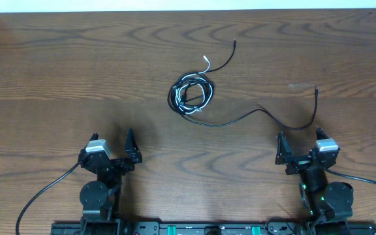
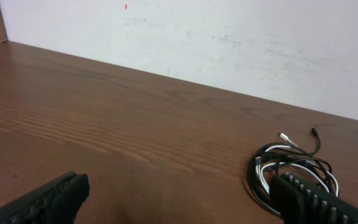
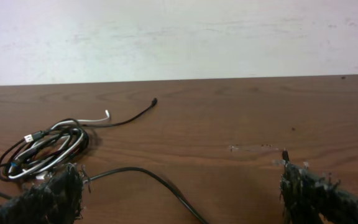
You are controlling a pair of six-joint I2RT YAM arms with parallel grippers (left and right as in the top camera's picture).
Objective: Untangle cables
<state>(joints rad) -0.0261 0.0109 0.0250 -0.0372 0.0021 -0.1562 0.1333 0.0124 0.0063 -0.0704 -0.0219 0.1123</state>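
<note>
A tangled coil of thin black and white cables lies at the table's middle. One black end and a white end stick out behind it. A long black cable runs right from the coil and ends in a plug. The coil also shows in the left wrist view and the right wrist view. My left gripper is open and empty, well short of the coil. My right gripper is open and empty, with the long cable lying between its fingers' line of sight.
The thick black cords fixed to the arms trail off at the front left and front right. A pale wall stands behind the table's far edge. A faint scuff mark is on the wood near the plug.
</note>
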